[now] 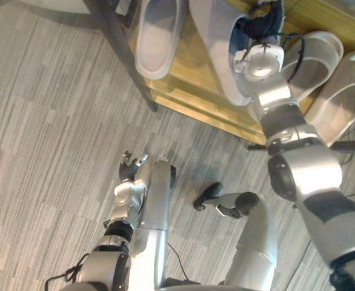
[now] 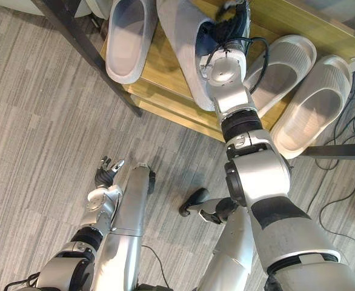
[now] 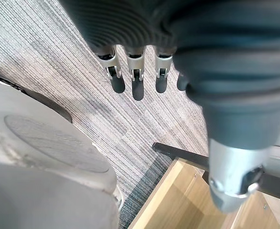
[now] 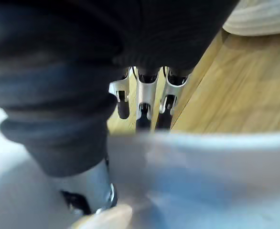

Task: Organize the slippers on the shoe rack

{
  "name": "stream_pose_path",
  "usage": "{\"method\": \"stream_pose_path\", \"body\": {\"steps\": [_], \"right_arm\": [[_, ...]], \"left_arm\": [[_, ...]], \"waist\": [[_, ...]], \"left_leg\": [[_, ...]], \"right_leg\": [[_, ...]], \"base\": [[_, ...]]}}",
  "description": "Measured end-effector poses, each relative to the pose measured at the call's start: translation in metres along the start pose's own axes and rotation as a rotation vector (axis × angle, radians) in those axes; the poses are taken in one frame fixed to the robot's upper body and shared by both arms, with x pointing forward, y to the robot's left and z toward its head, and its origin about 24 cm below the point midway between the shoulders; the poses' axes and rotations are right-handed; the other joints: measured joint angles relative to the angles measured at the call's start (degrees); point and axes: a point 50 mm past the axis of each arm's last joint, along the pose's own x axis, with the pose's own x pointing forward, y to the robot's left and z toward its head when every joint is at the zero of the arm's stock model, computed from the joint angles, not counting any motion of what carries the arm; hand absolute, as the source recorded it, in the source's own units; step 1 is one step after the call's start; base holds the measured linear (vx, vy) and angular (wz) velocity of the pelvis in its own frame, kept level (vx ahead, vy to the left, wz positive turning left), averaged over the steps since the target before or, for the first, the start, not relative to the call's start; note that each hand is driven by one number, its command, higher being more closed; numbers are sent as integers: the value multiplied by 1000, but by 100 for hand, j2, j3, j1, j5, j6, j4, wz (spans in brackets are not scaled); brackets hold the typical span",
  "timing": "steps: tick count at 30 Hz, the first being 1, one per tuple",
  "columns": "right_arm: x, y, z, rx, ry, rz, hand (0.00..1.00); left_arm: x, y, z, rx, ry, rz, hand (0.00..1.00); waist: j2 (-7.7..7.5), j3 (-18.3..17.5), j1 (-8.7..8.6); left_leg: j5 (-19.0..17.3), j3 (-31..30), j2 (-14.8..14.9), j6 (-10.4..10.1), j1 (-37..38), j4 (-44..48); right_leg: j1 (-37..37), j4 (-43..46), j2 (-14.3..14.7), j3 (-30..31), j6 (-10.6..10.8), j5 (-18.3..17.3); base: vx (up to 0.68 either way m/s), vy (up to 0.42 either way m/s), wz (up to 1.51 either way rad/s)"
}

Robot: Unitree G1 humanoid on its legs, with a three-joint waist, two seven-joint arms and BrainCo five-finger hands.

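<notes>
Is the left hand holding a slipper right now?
No, the left hand hangs with straight fingers above the carpet, with nothing between the fingers and the thumb.

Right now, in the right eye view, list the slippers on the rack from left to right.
left grey slipper → right grey slipper → inner white slipper → outer white slipper

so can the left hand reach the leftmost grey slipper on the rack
Probably yes: left hand hangs open over carpet, the way up to the grey slipper free beside the rack's leg.
</notes>
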Motion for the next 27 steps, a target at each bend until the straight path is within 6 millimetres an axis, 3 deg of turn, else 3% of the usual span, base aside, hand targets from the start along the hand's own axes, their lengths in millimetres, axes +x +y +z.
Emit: {"method": "stream_pose_path", "body": {"steps": [14, 21, 27], "right_arm": [[0, -4, 5, 124, -7, -16, 0], [-24, 20, -24, 206, 82, 58, 0], [-39, 28, -28, 355, 100, 80, 0]], "left_arm": [[0, 5, -4, -34, 20, 25, 0], [-1, 11, -9, -44, 47, 53, 0], [-1, 11, -9, -47, 47, 54, 0]], "waist": [[0, 0, -51], [0, 0, -114], [0, 0, -156]], "left_leg": [[53, 124, -13, 1, 53, -135], [56, 173, 33, 6, 315, -311], [71, 186, 51, 8, 337, -362]], "right_leg": [[-75, -46, -40, 87, -5, 9], [134, -237, 44, 114, 25, 47], [140, -291, 67, 118, 16, 82]], "base": [[-7, 21, 1], [-5, 27, -2], [-12, 36, -2]]}}
